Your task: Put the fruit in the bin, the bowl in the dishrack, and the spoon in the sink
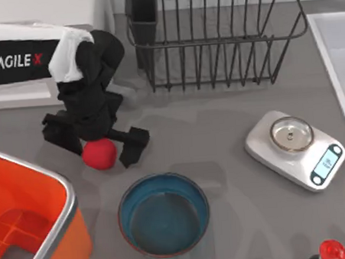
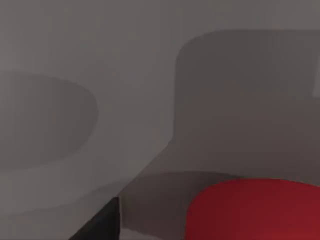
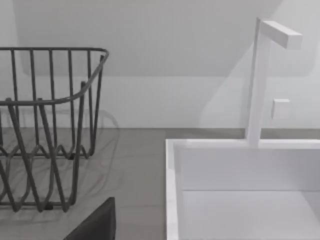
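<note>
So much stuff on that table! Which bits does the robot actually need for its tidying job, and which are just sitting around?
Needed for the job:
- fruit, under the left hand
- bin
- bowl
- dishrack
- sink

Just lying about:
- kitchen scale
- red-capped bottle

I cannot spot a spoon.

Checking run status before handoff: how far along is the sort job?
Nothing looks finished. In hand: the left gripper is down over the fruit, jaws either side of it, beside the bin. Left: the fruit into the bin, the bowl from the table into the dishrack. No spoon spotted; the sink shows nothing inside.
</note>
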Available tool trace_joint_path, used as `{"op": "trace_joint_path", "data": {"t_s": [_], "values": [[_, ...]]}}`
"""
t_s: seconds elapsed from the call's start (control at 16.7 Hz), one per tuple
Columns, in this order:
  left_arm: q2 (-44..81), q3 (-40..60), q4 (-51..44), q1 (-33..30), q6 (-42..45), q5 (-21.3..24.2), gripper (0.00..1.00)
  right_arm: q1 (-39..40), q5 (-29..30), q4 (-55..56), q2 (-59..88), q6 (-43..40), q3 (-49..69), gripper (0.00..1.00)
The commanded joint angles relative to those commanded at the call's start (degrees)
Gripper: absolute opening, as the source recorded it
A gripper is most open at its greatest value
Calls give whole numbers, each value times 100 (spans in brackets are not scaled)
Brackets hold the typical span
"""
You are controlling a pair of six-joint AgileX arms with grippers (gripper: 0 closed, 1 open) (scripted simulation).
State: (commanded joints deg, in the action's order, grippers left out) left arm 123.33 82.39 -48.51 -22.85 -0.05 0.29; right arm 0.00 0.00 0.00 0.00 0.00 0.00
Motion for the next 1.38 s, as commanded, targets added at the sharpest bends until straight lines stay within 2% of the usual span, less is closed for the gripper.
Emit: {"op": "trace_joint_path", "data": {"t_s": [0.48,1.08,1.38], "values": [[0,0,0,0,0,0,2,0,0,0,0,0,0,100],[-106,26,-44,-21,16,-26,0,0,0,0,0,0,0,100],[-271,380,-555,-497,151,-460,0,0,0,0,0,0,0,100]]}}
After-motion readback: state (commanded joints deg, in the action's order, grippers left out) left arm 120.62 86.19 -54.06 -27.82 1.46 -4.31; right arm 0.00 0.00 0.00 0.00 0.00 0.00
